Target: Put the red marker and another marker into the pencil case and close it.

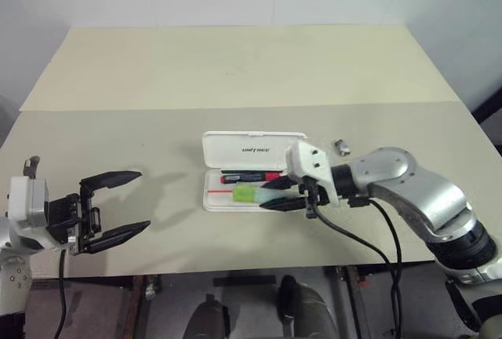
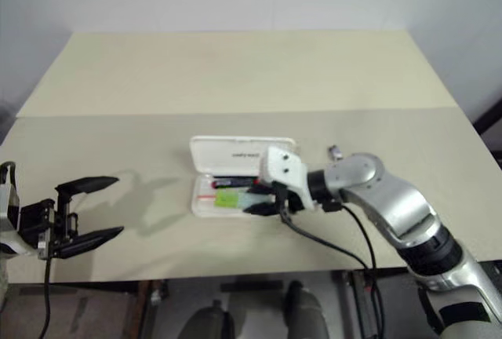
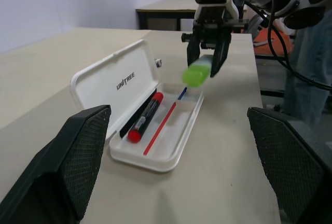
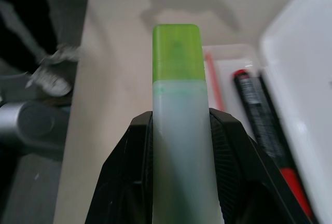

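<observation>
Black fingers of the left gripper (image 1: 114,205) stand wide apart at the lower left of the head view, near the front edge of the table (image 1: 235,72), and they hold nothing. It is well apart from the case.

Right of centre in that view, the right gripper (image 1: 284,195) is closed on the highlighter (image 1: 248,194) — its pale body sits between the two fingers and the green cap sticks out past the tips. In the left wrist view the highlighter hangs just above the open tray, tilted with the cap downward, and it does not touch the tray.

Below it, the case (image 1: 252,147) lies open at the centre of the frame, with the lid standing up on the far side. The red marker (image 1: 249,176) already lies inside the tray, close to the hinge, with red and blue stripes on the tray floor beside it. A small metal piece (image 1: 343,147) rests on the table to the upper right of the case.

I judge the step in hand to be placing the second marker. The next move asks the right gripper to lower the highlighter into the free part of the tray, beside the red marker and more or less parallel to it, and then to release it — after that the lid must be folded down.
</observation>
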